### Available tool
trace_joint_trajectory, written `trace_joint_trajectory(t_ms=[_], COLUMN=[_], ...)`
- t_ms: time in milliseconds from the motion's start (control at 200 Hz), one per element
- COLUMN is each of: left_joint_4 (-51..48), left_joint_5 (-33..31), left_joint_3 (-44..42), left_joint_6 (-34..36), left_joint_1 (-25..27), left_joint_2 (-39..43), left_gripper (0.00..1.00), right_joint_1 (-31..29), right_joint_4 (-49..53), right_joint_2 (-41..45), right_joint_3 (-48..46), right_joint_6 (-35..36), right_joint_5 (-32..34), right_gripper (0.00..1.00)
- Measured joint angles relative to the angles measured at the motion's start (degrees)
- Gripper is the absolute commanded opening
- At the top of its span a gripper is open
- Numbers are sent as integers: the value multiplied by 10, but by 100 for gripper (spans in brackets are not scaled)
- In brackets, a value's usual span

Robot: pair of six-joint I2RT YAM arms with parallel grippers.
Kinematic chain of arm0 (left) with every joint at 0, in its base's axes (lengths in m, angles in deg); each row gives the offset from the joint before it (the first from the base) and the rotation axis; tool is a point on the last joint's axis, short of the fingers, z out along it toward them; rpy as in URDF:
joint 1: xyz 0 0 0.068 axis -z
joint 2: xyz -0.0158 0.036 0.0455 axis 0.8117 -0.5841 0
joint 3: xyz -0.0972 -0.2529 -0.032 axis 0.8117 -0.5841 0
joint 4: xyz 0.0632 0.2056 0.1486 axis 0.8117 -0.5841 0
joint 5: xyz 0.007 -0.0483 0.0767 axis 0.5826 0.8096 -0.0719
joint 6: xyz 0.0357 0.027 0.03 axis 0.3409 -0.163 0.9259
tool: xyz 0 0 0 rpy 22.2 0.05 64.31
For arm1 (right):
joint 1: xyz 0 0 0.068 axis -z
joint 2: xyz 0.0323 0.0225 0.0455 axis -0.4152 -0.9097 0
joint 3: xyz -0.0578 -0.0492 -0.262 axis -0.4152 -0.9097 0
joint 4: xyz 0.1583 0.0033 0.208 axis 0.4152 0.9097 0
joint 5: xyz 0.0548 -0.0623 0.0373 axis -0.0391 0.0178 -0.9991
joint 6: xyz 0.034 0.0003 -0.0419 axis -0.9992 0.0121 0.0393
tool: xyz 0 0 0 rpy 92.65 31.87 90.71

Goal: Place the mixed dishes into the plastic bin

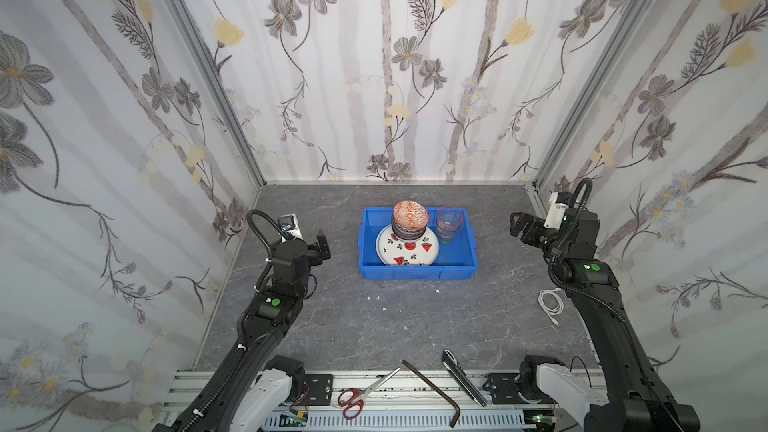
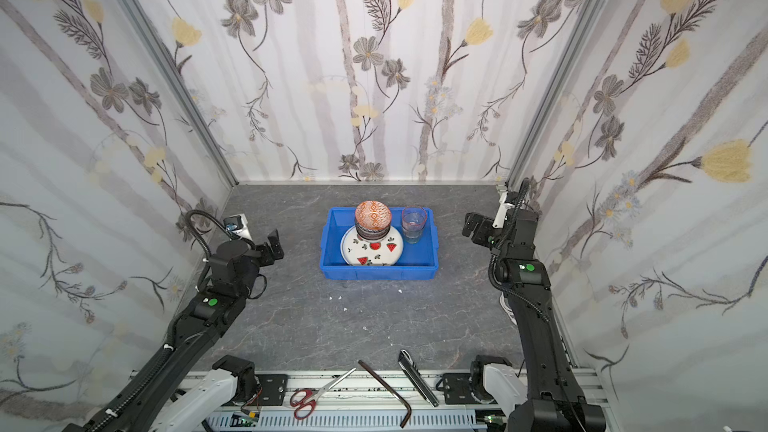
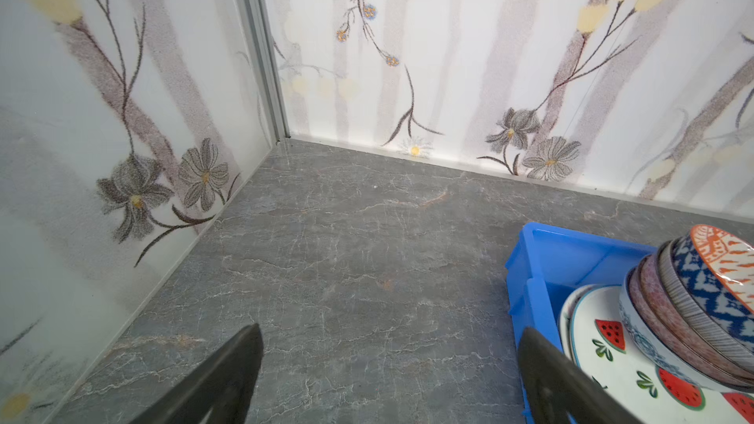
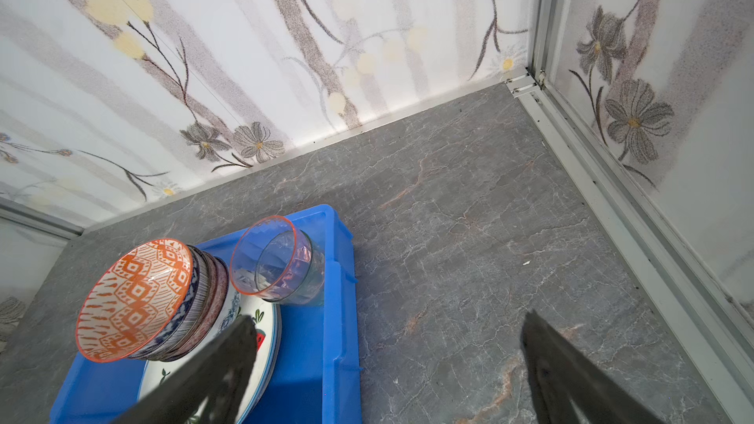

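Sitting in the blue bin (image 1: 415, 274), stacked bowls (image 1: 410, 220) top plates (image 1: 409, 254) (tumbler (image 1: 449, 226) beside).

We see bare tabletop (image 1: 353, 326) on both sides of the bin (image 1: 415, 274). Inside it, stacked bowls (image 1: 410, 220) and a glass (image 1: 449, 224) stand tall at the back, and only its right front floor is free.

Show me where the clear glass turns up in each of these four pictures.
Top view: the clear glass stands in the blue bin, toward its far right corner, right of the bowl stack.
Top view: same spot.
Left wrist view: not in it.
Right wrist view: in the bin, beside the stack.
Shared landmark: the orange-patterned bowl topping the stack, visible in all four.
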State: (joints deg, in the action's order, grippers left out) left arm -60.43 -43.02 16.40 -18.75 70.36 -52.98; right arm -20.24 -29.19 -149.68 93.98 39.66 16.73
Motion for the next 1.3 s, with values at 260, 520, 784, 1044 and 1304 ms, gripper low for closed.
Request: trace_joint_trajectory(t_ms=[260, 520, 784, 1044, 1304], left_joint_4=[180, 372, 540, 635, 750], left_joint_5=[-26, -49, -38, 12, 34], left_joint_3=[-104, -167, -199, -212, -237], left_joint_6=[33, 48, 79, 83, 87], left_joint_1=[-11, -16, -42, -70, -85], left_joint_2=[-32, -135, -239, -321, -419], left_gripper=[100, 100, 100, 100, 100], right_joint_1=[0, 1, 1, 1, 1], right_joint_4=[-144, -292, -381, -445, -549], right_joint_2=[85, 128, 116, 100, 51], right_joint_3=[-136, -244, -303, -340, -397], right_joint_6=[10, 37, 50, 73, 116], right_joint_5=[16, 30, 25, 33, 47], right_gripper=[100, 100, 100, 100, 100])
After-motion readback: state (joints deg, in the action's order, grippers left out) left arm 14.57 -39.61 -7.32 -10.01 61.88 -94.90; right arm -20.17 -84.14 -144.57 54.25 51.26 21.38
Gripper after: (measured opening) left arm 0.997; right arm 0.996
